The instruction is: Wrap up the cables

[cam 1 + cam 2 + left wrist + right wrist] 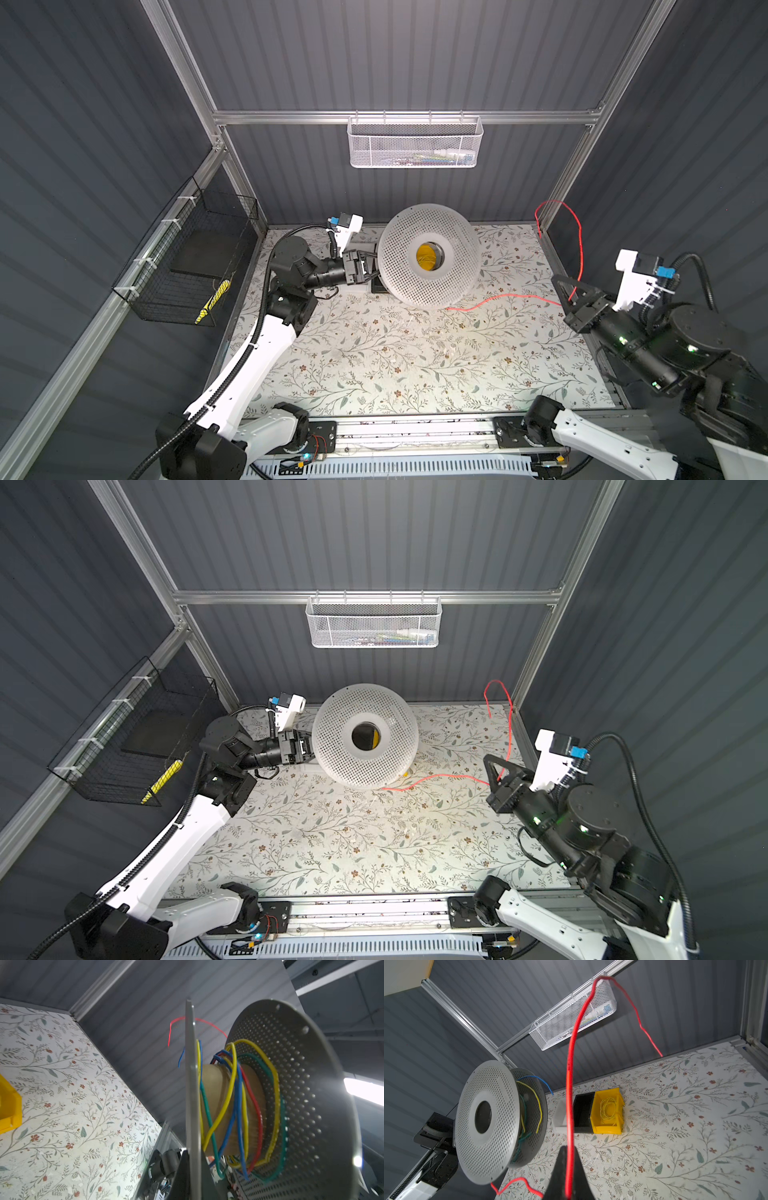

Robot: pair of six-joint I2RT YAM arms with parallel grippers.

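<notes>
Firstly, far left of both top views: a black wire-grid basket (183, 253) fixed to the side wall. It holds a dark flat slab and a yellow-and-black striped item (212, 302).

Left of centre: the left gripper (371, 268), fingers clenched on the rim of one flange of the spool. In the left wrist view that flange passes edge-on between them.

Centre: a white perforated two-flange spool (428, 266) with a brown cardboard core (214, 1088), tilted, one flange turned up toward the top camera.

On the core: cables in loose, springy loops, none lying tight.
- yellow cable (234, 1068)
- blue cable (240, 1118)
- green cable (208, 1111)
- red strand (259, 1124)

Upper centre: a white mesh basket (415, 145) hung on the aluminium rail of the back wall. Its contents are too small to tell.

Beyond the spool in the right wrist view: three small open bins in a row, sides touching.
- white bin (560, 1118)
- black bin (583, 1124)
- yellow bin (607, 1129), holding a coil of thin pale-yellow wire (608, 1109)

Right of centre: a thin bright red cable (507, 296). It emerges from under the spool's lower right edge and runs through the air, high above the floral-printed table cover (395, 365), to the right gripper. From there it rises in a tall arch by the upper right corner post, with its free end hanging down.

Right: the right gripper (561, 284), fingers pinched tight on the red cable, at the table's right edge.
</notes>
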